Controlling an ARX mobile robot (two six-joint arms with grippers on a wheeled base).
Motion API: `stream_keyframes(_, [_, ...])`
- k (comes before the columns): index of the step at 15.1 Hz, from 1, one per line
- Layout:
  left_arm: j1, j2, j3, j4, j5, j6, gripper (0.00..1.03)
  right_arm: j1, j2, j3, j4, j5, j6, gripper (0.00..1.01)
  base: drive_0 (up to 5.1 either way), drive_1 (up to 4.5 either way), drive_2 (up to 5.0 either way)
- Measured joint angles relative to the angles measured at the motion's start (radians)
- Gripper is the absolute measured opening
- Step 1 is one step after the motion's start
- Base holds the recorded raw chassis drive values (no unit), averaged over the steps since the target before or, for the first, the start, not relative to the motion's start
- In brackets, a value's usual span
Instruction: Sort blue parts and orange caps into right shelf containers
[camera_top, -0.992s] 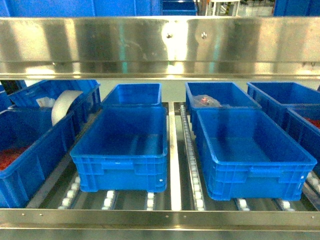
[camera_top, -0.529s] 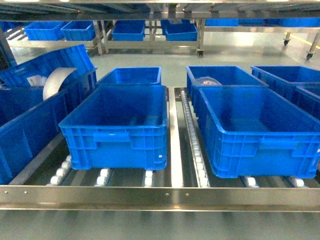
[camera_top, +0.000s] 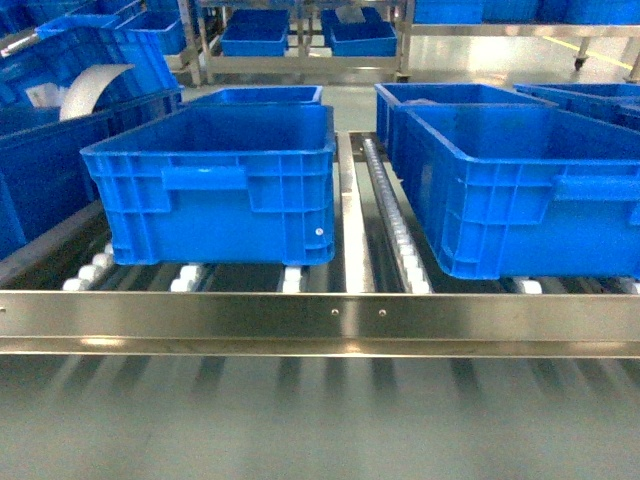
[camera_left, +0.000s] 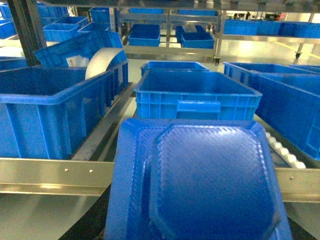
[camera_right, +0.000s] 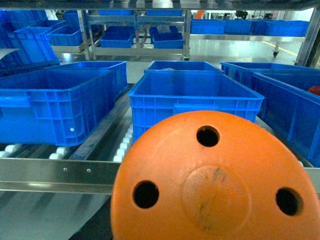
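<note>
Bright overhead light falls evenly, with white glare on the polished grey floor (camera_right: 225, 47) far behind. The brushed steel shelf rail (camera_top: 320, 320) shows soft highlights, and below it the head view smears into vertical streaks. The near orange round cap (camera_right: 215, 185) and blue textured plastic tray (camera_left: 200, 185) look soft and slightly unfocused.

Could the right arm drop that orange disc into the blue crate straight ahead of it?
Probably yes. The orange disc fills the near foreground, the crate sits just behind the steel rail, open-topped and apparently empty, with nothing between. The tool itself is hidden.
</note>
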Motion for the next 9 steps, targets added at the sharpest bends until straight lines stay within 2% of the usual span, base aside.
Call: stream_keyframes(9, [0.0,0.0,0.0,0.0,0.0,0.0,0.43,0.0,0.0,0.0,-0.001,0.0,0.0,0.46,0.0,0.0,0.0])
